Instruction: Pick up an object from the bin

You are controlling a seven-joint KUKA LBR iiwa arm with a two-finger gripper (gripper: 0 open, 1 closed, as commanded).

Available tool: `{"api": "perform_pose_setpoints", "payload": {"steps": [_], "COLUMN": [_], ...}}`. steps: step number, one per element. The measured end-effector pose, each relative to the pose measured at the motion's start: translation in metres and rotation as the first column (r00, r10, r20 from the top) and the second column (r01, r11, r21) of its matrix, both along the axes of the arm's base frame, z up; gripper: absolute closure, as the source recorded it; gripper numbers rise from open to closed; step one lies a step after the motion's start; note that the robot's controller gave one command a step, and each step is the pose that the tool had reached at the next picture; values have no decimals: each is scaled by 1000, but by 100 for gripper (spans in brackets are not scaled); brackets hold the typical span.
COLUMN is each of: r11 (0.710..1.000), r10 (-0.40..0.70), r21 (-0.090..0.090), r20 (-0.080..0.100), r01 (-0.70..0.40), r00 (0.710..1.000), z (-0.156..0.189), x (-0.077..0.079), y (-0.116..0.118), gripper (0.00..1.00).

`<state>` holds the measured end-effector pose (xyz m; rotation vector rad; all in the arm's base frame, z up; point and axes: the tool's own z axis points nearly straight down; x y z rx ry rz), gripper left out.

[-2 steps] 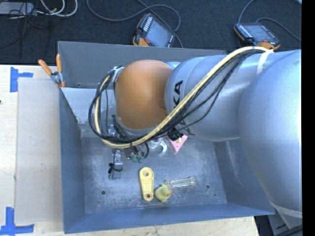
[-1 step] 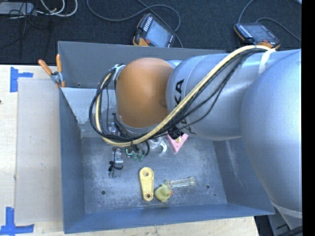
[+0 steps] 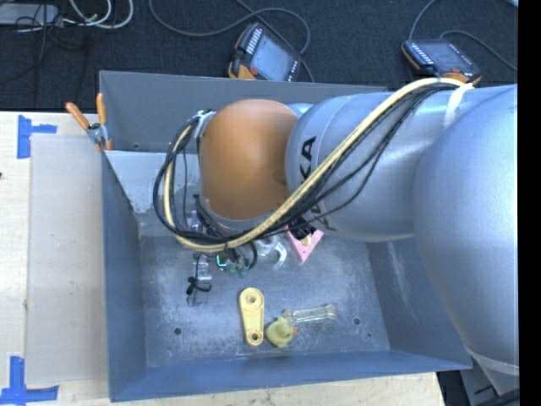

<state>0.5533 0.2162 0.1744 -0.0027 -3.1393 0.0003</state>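
Nearest you on the bin's (image 3: pixel 127 311) speckled grey floor lie a flat yellow tag (image 3: pixel 251 315) with a hole, a clear tube (image 3: pixel 311 315) and a yellow-green rubber duck. Beyond, under the rounded orange cover (image 3: pixel 245 155), the end effector (image 3: pixel 223 259) sits beside a pink wedge (image 3: pixel 306 244) — open or closed, you cannot tell.

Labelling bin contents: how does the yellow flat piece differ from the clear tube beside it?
The yellow flat piece is opaque with a hole at one end; the clear tube is see-through with a yellow-green toy duck by its end. The piece points up the view, the tube across. Both lie on the bin floor.
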Motion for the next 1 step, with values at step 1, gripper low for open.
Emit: {"api": "perform_pose_setpoints", "payload": {"steps": [1], "r11": [996], "r10": [-84], "r21": [-4], "r20": [-1], "r01": [84], "r00": [997], "z": [17], "x": [0], "y": [-97], "gripper": [0]}}
